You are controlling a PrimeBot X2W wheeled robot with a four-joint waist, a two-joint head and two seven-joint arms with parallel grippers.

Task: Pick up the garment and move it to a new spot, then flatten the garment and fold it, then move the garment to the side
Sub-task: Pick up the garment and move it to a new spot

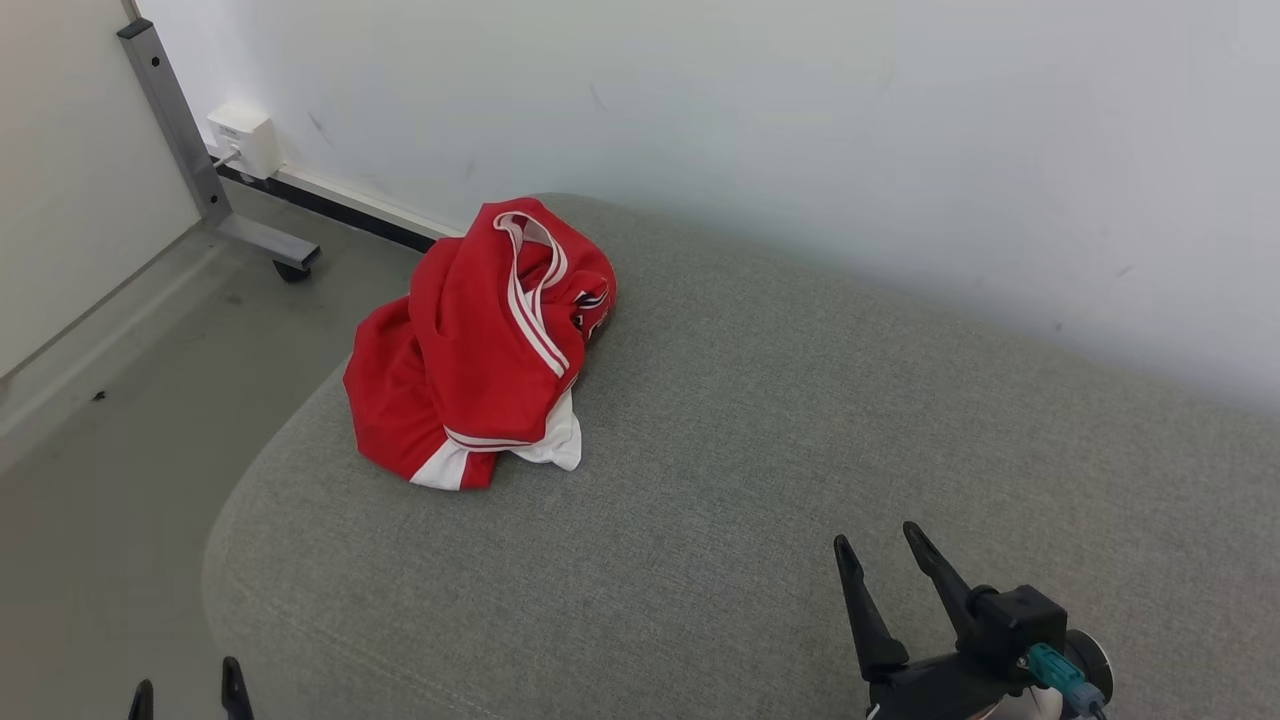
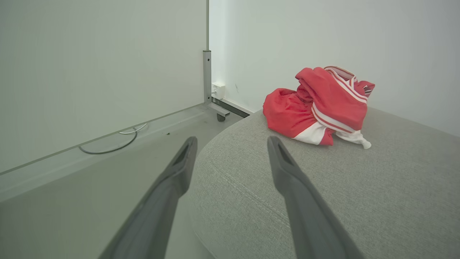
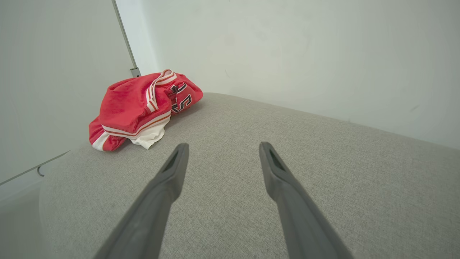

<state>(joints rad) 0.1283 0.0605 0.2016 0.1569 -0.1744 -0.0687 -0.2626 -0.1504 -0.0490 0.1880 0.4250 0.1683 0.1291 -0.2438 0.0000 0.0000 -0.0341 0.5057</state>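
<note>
The red garment (image 1: 480, 340) lies crumpled on the grey cushion (image 1: 750, 450), at ten o'clock from the right gripper (image 1: 878, 538); this and the left gripper (image 1: 187, 678) stand wide, empty.

garment (image 1: 480, 345) lies bunched on the cushion's (image 1: 760, 480) far left corner (beside the wall (image 1: 800, 130)).

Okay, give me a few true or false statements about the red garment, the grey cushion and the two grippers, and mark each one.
1. The red garment lies crumpled on the grey cushion. True.
2. The right gripper is shut on the garment. False: it is open, apart from it, holding nothing.
3. The garment has white stripes. True.
4. The left gripper is shut. False: its two fingers stand wide apart.
</note>
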